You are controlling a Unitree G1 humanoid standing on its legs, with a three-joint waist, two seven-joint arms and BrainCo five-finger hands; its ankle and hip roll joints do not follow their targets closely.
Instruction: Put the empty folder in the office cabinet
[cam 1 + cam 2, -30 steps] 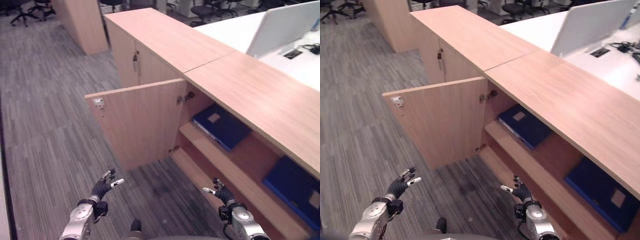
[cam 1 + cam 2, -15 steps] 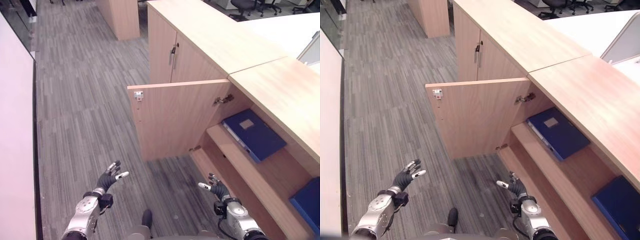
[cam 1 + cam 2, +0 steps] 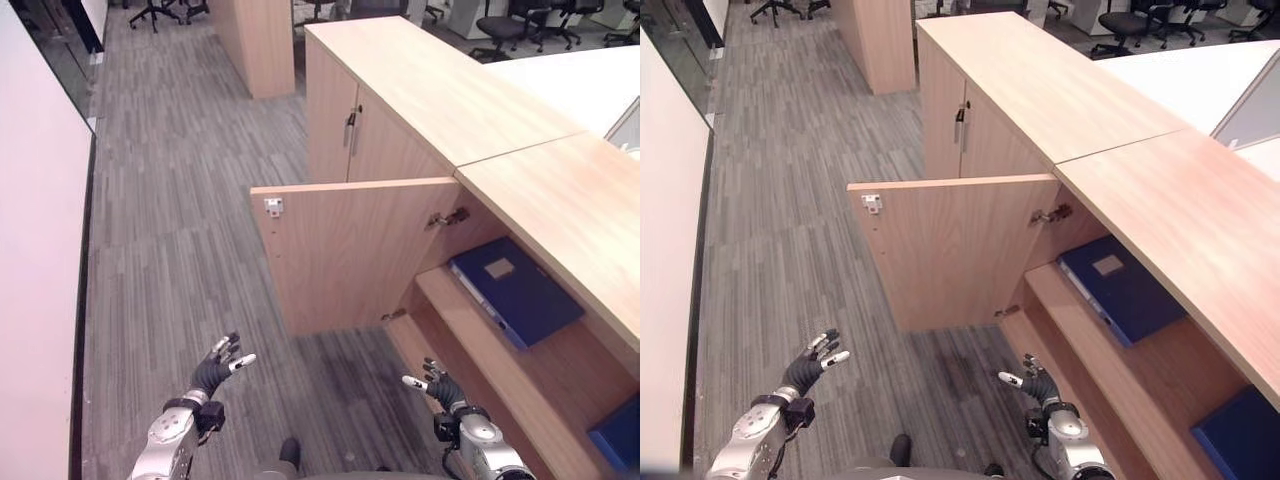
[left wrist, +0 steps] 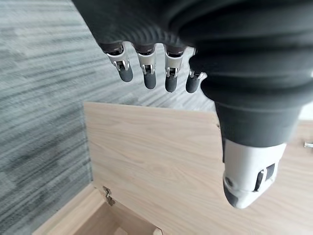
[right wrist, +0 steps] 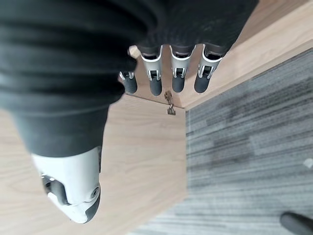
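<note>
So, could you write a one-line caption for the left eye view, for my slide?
Both robot hands, left and right, open and empty before the open cabinet door; a blue folder lies on the shelf.

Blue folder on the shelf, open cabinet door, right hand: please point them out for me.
blue folder (image 3: 515, 296), left eye view, middle of its cover
cabinet door (image 3: 350, 250), left eye view, inner face
right hand (image 3: 1039, 384), right eye view, back of the hand

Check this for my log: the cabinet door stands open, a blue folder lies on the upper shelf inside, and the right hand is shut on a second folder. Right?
Not quite. The right hand is open and holds nothing, as the right wrist view shows. The rest stands: the cabinet door is open and the blue folder lies on the upper shelf.
</note>
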